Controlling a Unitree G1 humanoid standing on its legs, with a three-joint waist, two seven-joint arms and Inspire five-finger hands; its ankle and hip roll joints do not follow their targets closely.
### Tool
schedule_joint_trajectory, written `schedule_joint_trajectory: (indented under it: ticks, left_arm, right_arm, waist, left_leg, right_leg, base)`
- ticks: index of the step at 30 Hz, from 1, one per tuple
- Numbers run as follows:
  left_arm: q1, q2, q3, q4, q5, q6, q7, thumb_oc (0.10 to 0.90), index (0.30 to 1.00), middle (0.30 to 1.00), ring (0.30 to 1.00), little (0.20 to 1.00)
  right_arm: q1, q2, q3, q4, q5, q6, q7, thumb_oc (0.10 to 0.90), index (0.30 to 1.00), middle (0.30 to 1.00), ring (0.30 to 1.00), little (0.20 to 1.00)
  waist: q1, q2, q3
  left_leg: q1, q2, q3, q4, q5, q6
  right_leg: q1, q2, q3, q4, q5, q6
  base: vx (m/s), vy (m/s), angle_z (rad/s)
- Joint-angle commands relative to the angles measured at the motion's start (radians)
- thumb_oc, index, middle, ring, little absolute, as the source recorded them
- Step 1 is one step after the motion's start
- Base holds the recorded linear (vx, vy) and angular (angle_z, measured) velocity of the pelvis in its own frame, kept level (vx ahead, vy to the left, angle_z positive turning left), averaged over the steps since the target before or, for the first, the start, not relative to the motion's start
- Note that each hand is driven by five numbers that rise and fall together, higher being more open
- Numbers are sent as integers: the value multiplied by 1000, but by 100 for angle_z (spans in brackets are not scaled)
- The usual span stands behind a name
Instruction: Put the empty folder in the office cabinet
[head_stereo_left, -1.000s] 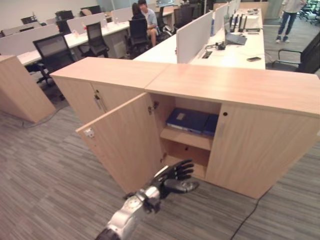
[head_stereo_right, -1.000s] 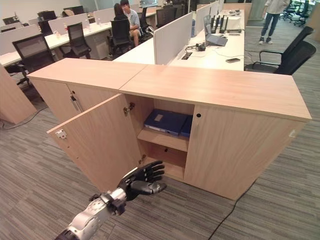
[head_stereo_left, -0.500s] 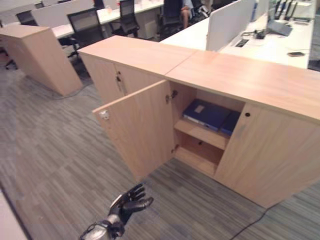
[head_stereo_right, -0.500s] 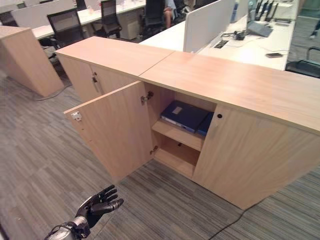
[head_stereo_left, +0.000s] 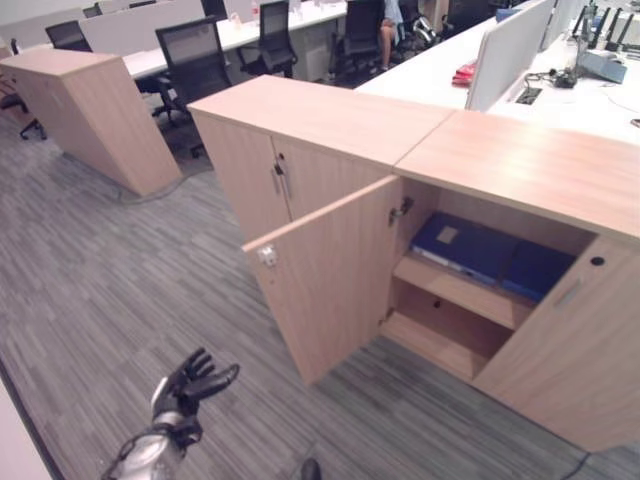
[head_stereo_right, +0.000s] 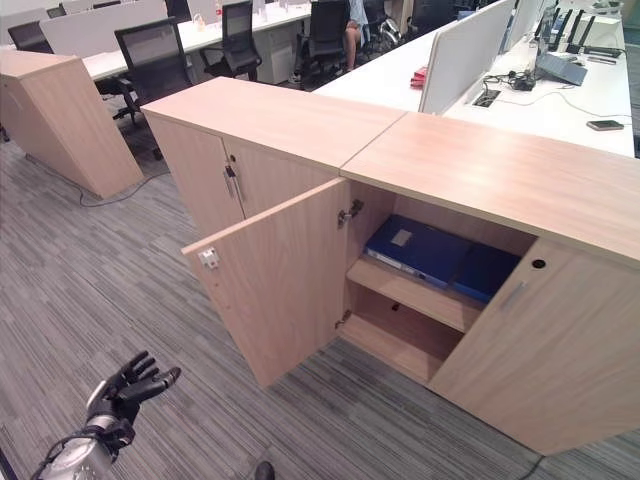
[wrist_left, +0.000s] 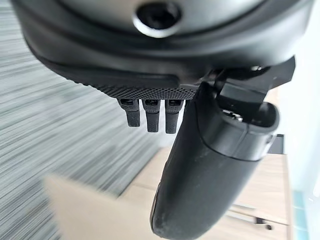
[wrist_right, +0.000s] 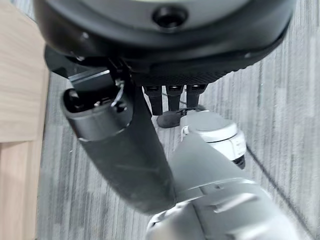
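Note:
The light wood office cabinet (head_stereo_left: 520, 160) stands with its left door (head_stereo_left: 330, 275) swung open. Two blue folders lie flat side by side on its upper shelf, one with a white label (head_stereo_left: 462, 245) and a plainer one (head_stereo_left: 537, 270) to its right. The lower shelf (head_stereo_right: 395, 340) is bare. My left hand (head_stereo_left: 190, 380) hovers low over the carpet, well to the left of the open door, open, with fingers spread and nothing in it. In its wrist view its thumb (wrist_left: 210, 165) and fingers (wrist_left: 150, 115) are straight. My right hand (wrist_right: 120, 150) is open and holds nothing.
A second closed cabinet section (head_stereo_left: 300, 130) joins the open one on its left. Another wooden cabinet (head_stereo_left: 90, 110) stands at the far left. Office chairs (head_stereo_left: 195, 55), desks with dividers (head_stereo_right: 470, 50) and a seated person (head_stereo_left: 390, 15) are behind. Grey carpet (head_stereo_left: 130, 270) lies before the cabinet.
The camera has swung left, so the cabinet now sits further right. My left hand has drawn back from the cabinet opening, lower and to the left, still open.

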Motion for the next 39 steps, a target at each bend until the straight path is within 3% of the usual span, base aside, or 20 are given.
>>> schedule_joint_trajectory:
  ticks: [1, 3, 5, 6, 7, 9, 10, 11, 20, 27, 34, 39]
  left_arm:
    - [-63, 71, 49, -64, 20, -99, 14, 800, 900, 900, 900, 900]
    - [-95, 87, 31, -51, 28, -99, 19, 800, 900, 900, 900, 900]
    - [-118, 90, 21, -47, 26, -106, 22, 800, 900, 900, 900, 900]
    - [-118, 90, 21, -47, 26, -106, 22, 800, 900, 900, 900, 900]
    - [-134, 91, 10, -57, 22, -108, 27, 800, 900, 900, 900, 900]
    - [-177, 89, -18, -78, 25, -112, 40, 800, 900, 900, 900, 900]
    - [-177, 89, -18, -78, 25, -112, 41, 800, 900, 900, 900, 900]
    - [-201, 71, -38, -67, 32, -123, 38, 800, 900, 900, 900, 900]
    - [-233, 27, -107, -99, 43, -111, 6, 800, 900, 900, 900, 900]
    - [-261, 11, -168, -143, 36, -97, -40, 800, 900, 900, 900, 900]
    - [-374, 23, -273, -178, 9, -89, -97, 800, 900, 900, 900, 900]
    - [-412, 61, -370, -348, -45, -89, -183, 800, 900, 900, 900, 900]
  right_arm:
    - [-71, -23, 39, 26, 11, 6, 18, 800, 900, 900, 900, 900]
    - [-75, 4, 70, 17, 20, 3, 15, 800, 900, 900, 900, 900]
    - [-71, 18, 94, 9, 24, 1, 16, 800, 900, 900, 900, 900]
    - [-71, 18, 94, 8, 24, 1, 16, 800, 900, 900, 900, 900]
    - [-76, 20, 105, 4, 26, -1, 13, 800, 900, 900, 900, 900]
    - [-100, 27, 136, -3, 49, -6, -4, 800, 900, 900, 900, 900]
    - [-101, 27, 136, -3, 49, -6, -4, 800, 900, 900, 900, 900]
    - [-93, 45, 161, -18, 60, -8, 1, 800, 900, 900, 900, 900]
    - [-76, 44, 169, -4, 53, -13, -1, 800, 900, 900, 900, 900]
    - [-68, 45, 165, 14, 42, -11, 8, 800, 900, 900, 900, 900]
    - [-68, 56, 177, 31, 47, -10, 17, 800, 900, 900, 900, 900]
    - [-76, 68, 180, 48, 53, -6, 36, 800, 900, 900, 900, 900]
  waist:
    - [31, 47, -47]
    - [16, 53, -41]
    - [-2, 61, -37]
    - [-2, 61, -37]
    - [-14, 68, -28]
    - [-42, 66, 10]
    - [-43, 67, 13]
    - [-52, 37, 11]
    - [-60, 16, -64]
    - [-75, 5, -78]
    - [-93, 2, -86]
    - [-102, 0, -86]
  left_leg:
    - [-79, 37, -45, 125, -117, -28]
    - [-30, 7, -35, 79, -109, 0]
    - [7, -9, -44, 43, -113, 9]
    - [9, -9, -44, 41, -112, 8]
    - [20, -8, -54, 33, -111, 9]
    - [52, -18, -78, 23, -115, 4]
    - [55, -17, -78, 22, -115, 3]
    - [70, -34, -74, 25, -130, 3]
    - [107, -6, -52, -2, -141, -19]
    - [129, 9, -49, -2, -158, -28]
    - [132, 15, -42, -2, -166, -31]
    - [134, 14, -34, -2, -173, -30]
  right_leg:
    - [-68, -72, -32, 228, 15, 39]
    - [-107, -59, -45, 310, 35, 17]
    - [-151, -4, -47, 332, -21, 1]
    - [-151, -4, -47, 334, -22, 0]
    - [-199, 41, -46, 341, -58, -14]
    - [-269, 150, -29, 231, -97, -22]
    - [-264, 152, -31, 228, -96, -23]
    - [-230, 177, -26, 90, -68, -8]
    - [-113, 226, -31, -74, -45, 0]
    - [-78, 235, -20, -89, -60, 0]
    - [-77, 236, -5, -89, -66, 3]
    - [-77, 233, 2, -89, -63, 7]
  base:
    - [216, 513, -54]
    - [157, 307, -40]
    - [142, 174, 6]
    - [98, 98, 39]
    - [73, 58, 37]
    - [107, 21, 5]
    - [164, -61, 11]
    - [108, -46, 32]
    - [113, -65, 11]
    - [48, -44, -2]
    - [2, -13, -3]
    - [0, 0, 0]
